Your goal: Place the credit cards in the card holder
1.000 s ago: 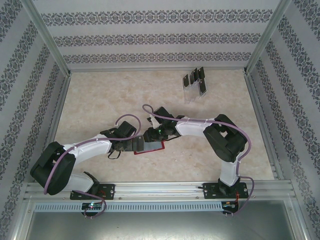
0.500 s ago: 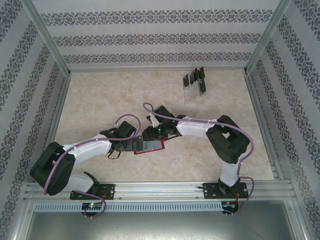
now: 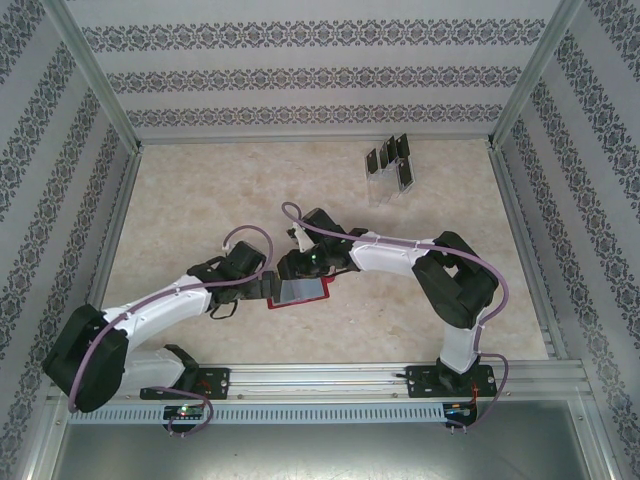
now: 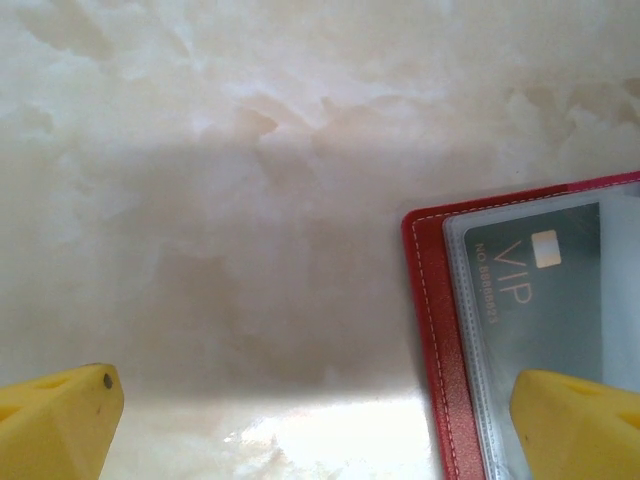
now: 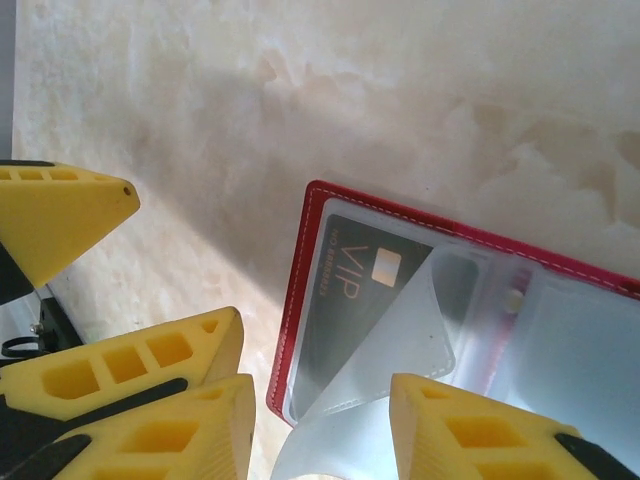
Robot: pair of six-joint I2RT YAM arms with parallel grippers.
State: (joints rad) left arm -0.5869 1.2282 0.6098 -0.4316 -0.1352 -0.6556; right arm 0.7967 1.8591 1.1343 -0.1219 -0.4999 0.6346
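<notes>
Card holder (image 3: 300,291): red stitched cover with clear glossy sleeves, lying open on the marbled table (image 3: 200,200). Right wrist view: dark VIP card (image 5: 350,290) sleeved, flap curling between the half-open, unclamped right gripper (image 5: 320,400). Left gripper (image 4: 315,390) gapes wide, empty. Top view: credit cards (image 3: 386,157) upright in the clear rack (image 3: 381,195), close together

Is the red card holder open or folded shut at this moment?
Open. The card holder lies spread, its clear inner pockets exposed to the right wrist camera, with a VIP card visible inside one.
</notes>
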